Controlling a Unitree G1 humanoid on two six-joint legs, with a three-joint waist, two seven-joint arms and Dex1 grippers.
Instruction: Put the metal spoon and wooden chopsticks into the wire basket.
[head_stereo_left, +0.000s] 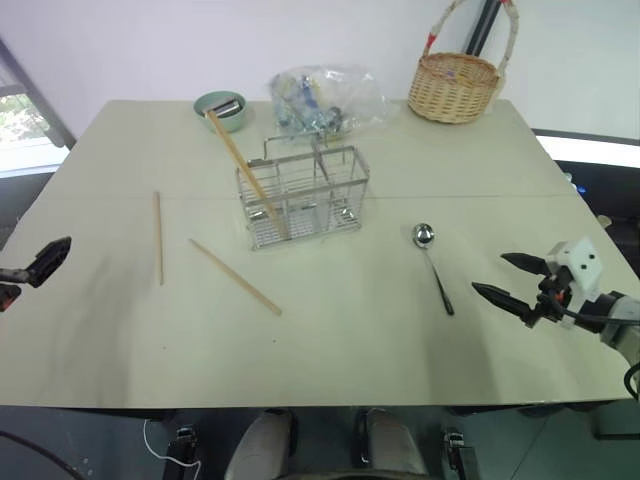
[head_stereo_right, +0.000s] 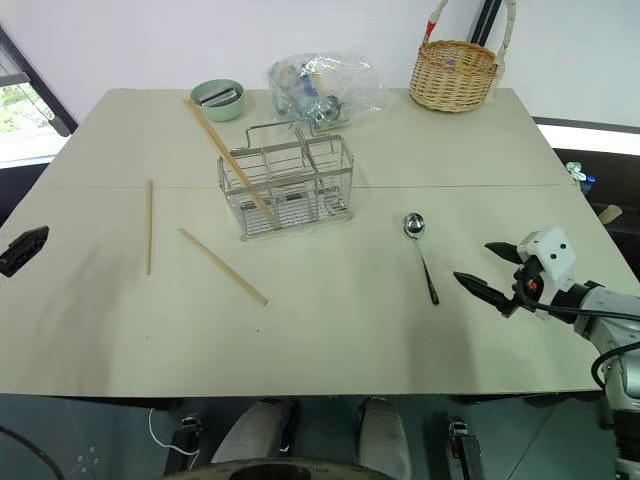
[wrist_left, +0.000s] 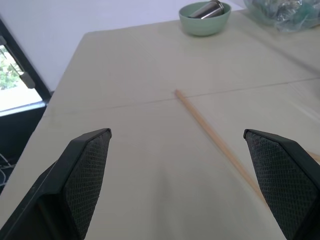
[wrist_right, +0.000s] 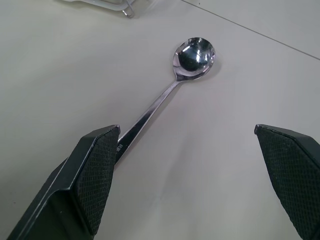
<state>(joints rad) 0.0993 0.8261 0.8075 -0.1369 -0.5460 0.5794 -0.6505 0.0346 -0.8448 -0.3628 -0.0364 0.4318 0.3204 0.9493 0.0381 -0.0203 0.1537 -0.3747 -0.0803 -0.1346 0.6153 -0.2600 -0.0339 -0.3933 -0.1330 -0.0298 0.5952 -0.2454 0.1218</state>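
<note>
The wire basket (head_stereo_left: 303, 196) is a shiny silver grid rack with upright sides, inner dividers and a thin wire handle, sitting toward the back middle of the pale desk (head_stereo_left: 330, 330). One of the wooden chopsticks (head_stereo_left: 244, 168) already leans in the basket's left end, its top sticking out toward the green bowl (head_stereo_left: 220, 109) behind it. Two more light-brown sticks lie flat on the desk left of the basket: one (head_stereo_left: 158, 237) well off to the left, the other (head_stereo_left: 235, 276) lying diagonally, nearer the front edge. The metal spoon (head_stereo_left: 432, 262) lies to the basket's right and a bit forward, oval bowl facing up and shiny, thin handle looking dark. The right gripper (head_stereo_left: 508, 276) hovers just right of the spoon handle, fingers spread wide, holding nothing. The left gripper (wrist_left: 177, 180) is far left of the basket, also wide open and empty, with a chopstick lying ahead of it.
</note>
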